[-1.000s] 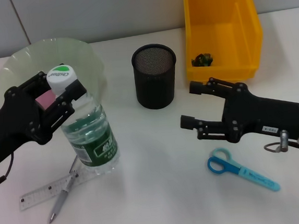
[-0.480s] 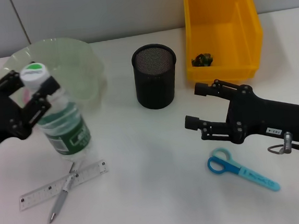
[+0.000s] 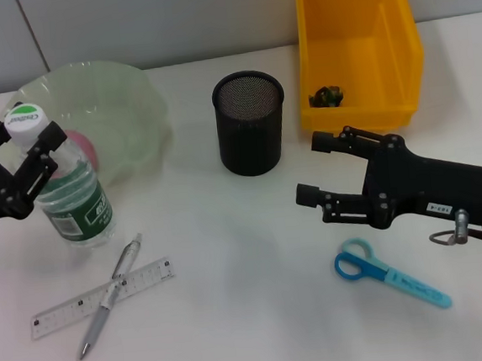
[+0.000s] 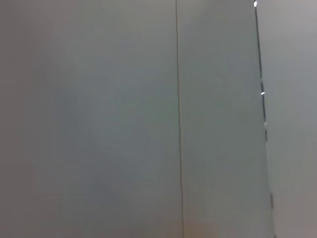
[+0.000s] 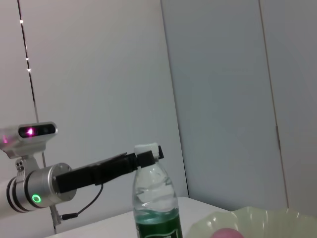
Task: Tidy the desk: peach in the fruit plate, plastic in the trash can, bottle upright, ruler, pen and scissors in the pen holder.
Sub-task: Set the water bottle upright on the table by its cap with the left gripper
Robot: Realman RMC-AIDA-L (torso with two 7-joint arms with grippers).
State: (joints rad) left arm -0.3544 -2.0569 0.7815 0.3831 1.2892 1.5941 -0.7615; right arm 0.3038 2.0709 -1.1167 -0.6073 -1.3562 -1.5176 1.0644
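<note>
Left gripper (image 3: 20,142) clenched on bottle (image 3: 67,200) neck, bottle near-upright beside fruit plate (image 3: 137,105). Set base flat, release slowly. Right gripper (image 3: 326,171) spread, hovering above scissors (image 3: 390,274).

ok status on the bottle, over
Left pincer shut on bottle, upright beside fruit plate. Right pincer open, above scissors. Nothing blocking.

Lab-style test bench: plain white table (image 3: 231,257), grey panelled wall (image 3: 168,18).
</note>
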